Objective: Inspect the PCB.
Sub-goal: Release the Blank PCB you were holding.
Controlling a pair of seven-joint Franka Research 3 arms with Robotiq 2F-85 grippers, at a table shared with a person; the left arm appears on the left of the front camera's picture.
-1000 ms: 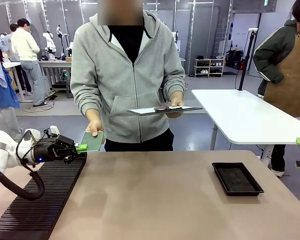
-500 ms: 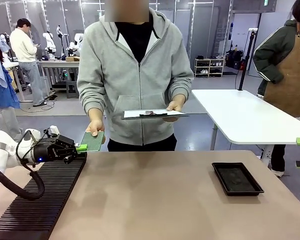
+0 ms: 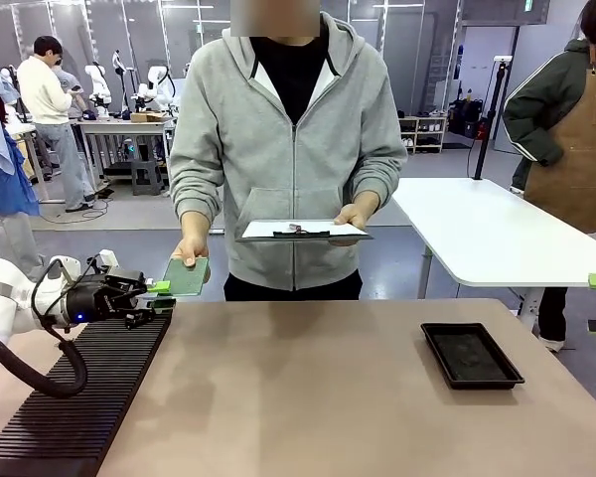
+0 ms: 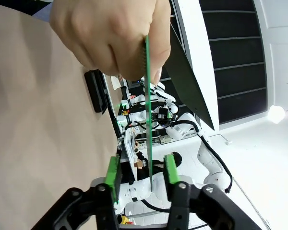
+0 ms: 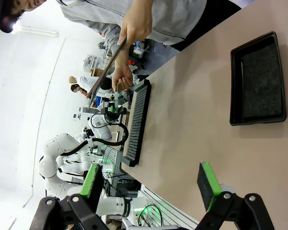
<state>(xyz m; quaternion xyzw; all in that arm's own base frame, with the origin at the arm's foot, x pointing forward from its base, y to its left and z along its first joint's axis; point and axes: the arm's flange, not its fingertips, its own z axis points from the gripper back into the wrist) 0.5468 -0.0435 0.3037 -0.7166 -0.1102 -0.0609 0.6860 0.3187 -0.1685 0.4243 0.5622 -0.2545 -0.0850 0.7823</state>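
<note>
**Robot:** Though my left pincer (image 4: 141,172) sits astride the near end of the board (image 4: 147,120), it is not squeezing it. My green pads (image 4: 113,175) stand spread, with a gap on each side of the board.

**Visitor:** So who has the board?

**Robot:** The person's hand (image 3: 191,250) pinches its far end. The board hangs in the air at the far left edge of the table (image 3: 308,397), just past the end of the black ribbed rack (image 3: 79,397). From my wrist I see it edge-on, a thin green line.

**Visitor:** And your right pincer?

**Robot:** My right pincer (image 5: 150,184) is spread wide above the table with nothing between its fingers. The black tray (image 5: 233,86) lies ahead of it.

**Visitor:** The person's other hand?

**Robot:** That other hand (image 3: 354,215) holds a clipboard (image 3: 303,232) level, apart from the board.
</note>
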